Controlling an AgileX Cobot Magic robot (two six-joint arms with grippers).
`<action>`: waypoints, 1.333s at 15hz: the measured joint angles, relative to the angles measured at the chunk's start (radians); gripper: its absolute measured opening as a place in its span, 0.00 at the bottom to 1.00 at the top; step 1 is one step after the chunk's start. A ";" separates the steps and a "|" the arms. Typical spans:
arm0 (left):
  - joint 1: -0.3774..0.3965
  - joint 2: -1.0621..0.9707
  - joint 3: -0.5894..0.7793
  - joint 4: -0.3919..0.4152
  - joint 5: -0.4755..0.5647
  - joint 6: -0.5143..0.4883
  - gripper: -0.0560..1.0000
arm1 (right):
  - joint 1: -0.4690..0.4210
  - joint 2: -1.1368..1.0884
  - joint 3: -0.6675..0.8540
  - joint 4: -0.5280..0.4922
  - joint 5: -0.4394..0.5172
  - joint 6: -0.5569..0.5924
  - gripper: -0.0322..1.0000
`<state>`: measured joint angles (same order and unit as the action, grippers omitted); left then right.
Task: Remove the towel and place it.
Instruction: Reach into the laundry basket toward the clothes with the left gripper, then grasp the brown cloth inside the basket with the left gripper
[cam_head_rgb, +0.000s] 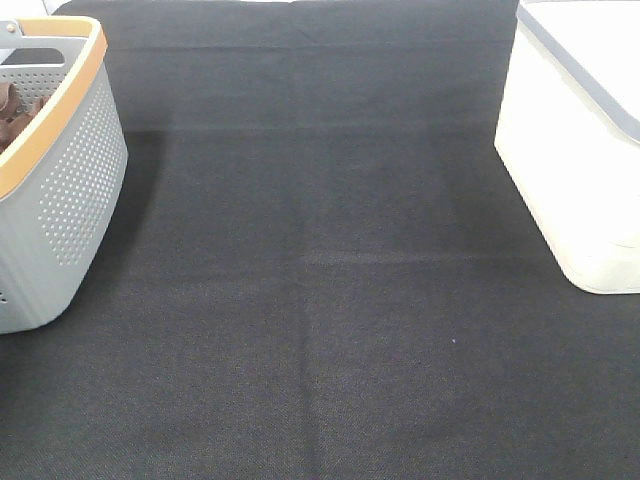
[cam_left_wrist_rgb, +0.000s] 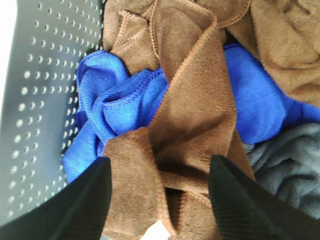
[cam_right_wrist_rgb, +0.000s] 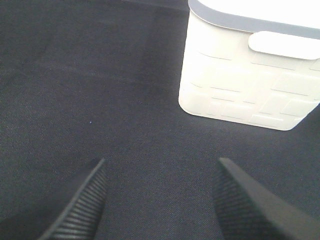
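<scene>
Inside the grey perforated basket (cam_left_wrist_rgb: 40, 100), the towel (cam_left_wrist_rgb: 190, 115) lies as a long rust-brown fold with stitched hems on top of other cloths. A small white patch (cam_left_wrist_rgb: 156, 232) shows at its near end. My left gripper (cam_left_wrist_rgb: 160, 200) hangs over it, open, one black finger on each side of the fold. In the high view the basket (cam_head_rgb: 70, 170) stands at the table's left edge, with a bit of brown cloth (cam_head_rgb: 12, 110) showing inside and neither arm in sight. My right gripper (cam_right_wrist_rgb: 160, 200) is open over bare black cloth.
A blue cloth (cam_left_wrist_rgb: 120, 100), a grey cloth (cam_left_wrist_rgb: 290, 165) and another brown cloth (cam_left_wrist_rgb: 290, 50) lie around the towel in the basket. A white lidded bin (cam_head_rgb: 575, 170) stands at the table's right edge, ahead of my right gripper (cam_right_wrist_rgb: 245, 75). Black table cloth (cam_head_rgb: 320, 300) spans between them.
</scene>
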<state>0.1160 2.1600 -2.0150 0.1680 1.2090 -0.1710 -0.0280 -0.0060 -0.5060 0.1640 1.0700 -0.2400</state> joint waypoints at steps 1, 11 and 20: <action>0.000 0.000 -0.003 0.005 0.001 0.000 0.58 | 0.000 0.000 0.000 0.000 0.000 0.000 0.61; 0.000 -0.010 -0.005 -0.027 0.003 0.025 0.58 | 0.000 0.000 0.000 0.000 0.000 0.000 0.61; 0.000 -0.087 0.139 0.015 0.007 0.009 0.58 | 0.000 0.000 0.000 0.000 0.000 0.000 0.61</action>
<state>0.1160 2.0730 -1.8760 0.1830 1.2160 -0.1620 -0.0280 -0.0060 -0.5060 0.1640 1.0700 -0.2400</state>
